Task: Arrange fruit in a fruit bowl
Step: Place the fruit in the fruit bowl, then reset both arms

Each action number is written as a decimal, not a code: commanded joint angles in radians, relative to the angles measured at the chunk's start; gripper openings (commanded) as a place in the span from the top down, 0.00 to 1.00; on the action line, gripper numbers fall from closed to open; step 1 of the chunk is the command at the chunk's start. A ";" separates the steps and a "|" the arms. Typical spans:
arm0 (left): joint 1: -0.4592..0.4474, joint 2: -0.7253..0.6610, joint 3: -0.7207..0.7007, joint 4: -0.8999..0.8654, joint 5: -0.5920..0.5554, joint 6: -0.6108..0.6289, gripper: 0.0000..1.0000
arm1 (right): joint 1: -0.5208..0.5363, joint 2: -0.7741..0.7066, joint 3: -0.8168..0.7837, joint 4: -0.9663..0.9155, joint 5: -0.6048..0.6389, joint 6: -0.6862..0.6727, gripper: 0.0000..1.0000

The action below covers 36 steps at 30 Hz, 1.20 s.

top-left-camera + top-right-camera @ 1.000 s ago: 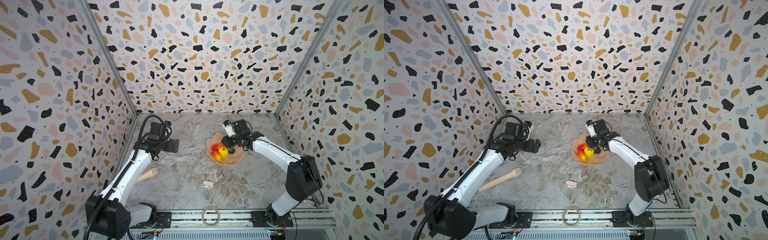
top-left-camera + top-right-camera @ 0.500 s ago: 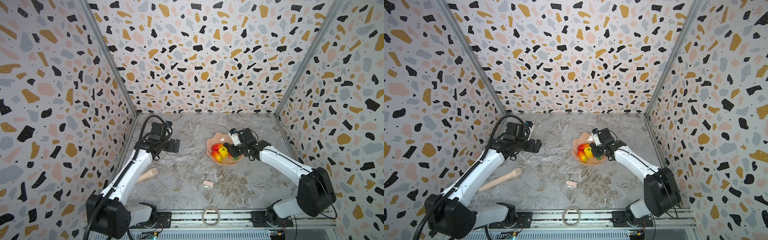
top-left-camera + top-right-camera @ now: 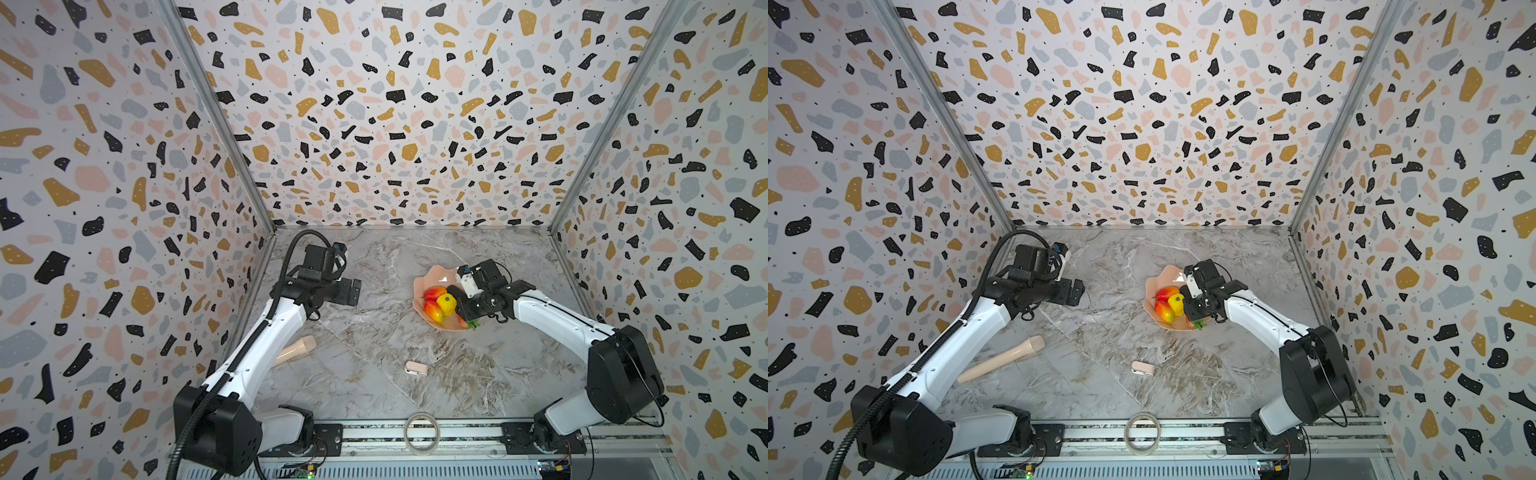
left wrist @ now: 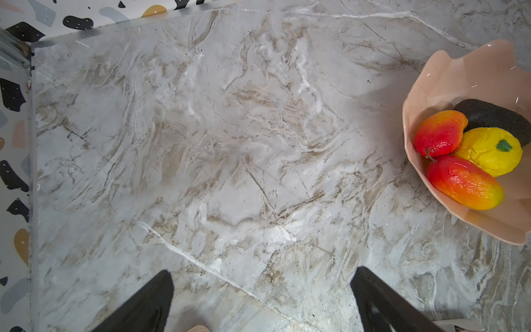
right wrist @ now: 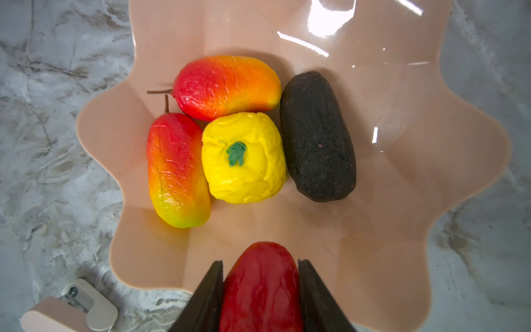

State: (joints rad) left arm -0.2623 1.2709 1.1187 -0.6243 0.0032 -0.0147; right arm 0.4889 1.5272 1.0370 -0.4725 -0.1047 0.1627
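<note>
As right fingers point(image 5: 207, 296) pinch strawberry point(image 5: 260, 287), bowl point(image 5: 408, 207) holds fruit point(image 5: 244, 161).

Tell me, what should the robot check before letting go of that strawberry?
1. Grip: right gripper shut on the strawberry: ok.
2. Position: strawberry tip over the bowl, inside its rim: ok.
3. Landing spot: bare bowl surface beneath the tip: ok.
4. Neighbours: mangoes, yellow fruit and dark fruit lying in the bowl: ok.
5. Other arm: left gripper open, apart from the bowl: ok.
6. Drop height above the bowl: cannot tell.
</note>
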 commanded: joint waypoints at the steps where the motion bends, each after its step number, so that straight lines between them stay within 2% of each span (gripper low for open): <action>1: -0.006 0.004 -0.009 0.025 0.011 -0.001 0.00 | -0.002 0.006 0.025 -0.025 0.001 0.015 0.78; 7: -0.005 0.002 -0.013 0.027 0.011 -0.002 0.00 | -0.001 0.013 0.041 -0.027 0.014 0.013 0.58; 14: -0.006 0.003 -0.008 0.027 0.011 0.001 0.00 | -0.002 0.016 0.066 -0.033 0.021 0.007 0.38; 18: -0.006 0.002 -0.010 0.025 0.011 0.000 0.00 | -0.002 0.020 0.077 -0.035 0.023 0.003 0.30; 26: -0.006 0.005 -0.005 0.026 0.011 0.001 0.01 | -0.002 -0.002 0.095 -0.042 0.037 -0.010 0.21; 29: -0.006 0.006 -0.005 0.028 0.012 0.001 0.00 | -0.005 -0.029 0.093 -0.029 0.043 -0.032 0.10; 30: -0.006 0.006 -0.006 0.030 0.012 0.001 0.00 | -0.007 -0.045 0.088 -0.017 0.044 -0.044 0.00; 34: -0.006 -0.003 -0.011 0.048 -0.003 0.004 0.00 | -0.041 -0.120 0.049 0.061 0.044 -0.053 0.01; 36: -0.006 -0.030 -0.017 0.091 -0.044 -0.003 0.00 | -0.074 -0.165 0.025 0.111 0.045 -0.049 0.01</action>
State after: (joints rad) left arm -0.2649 1.2705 1.1179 -0.6048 -0.0059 -0.0143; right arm 0.4538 1.4490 1.0775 -0.4328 -0.0746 0.1253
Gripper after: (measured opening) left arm 0.995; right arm 0.990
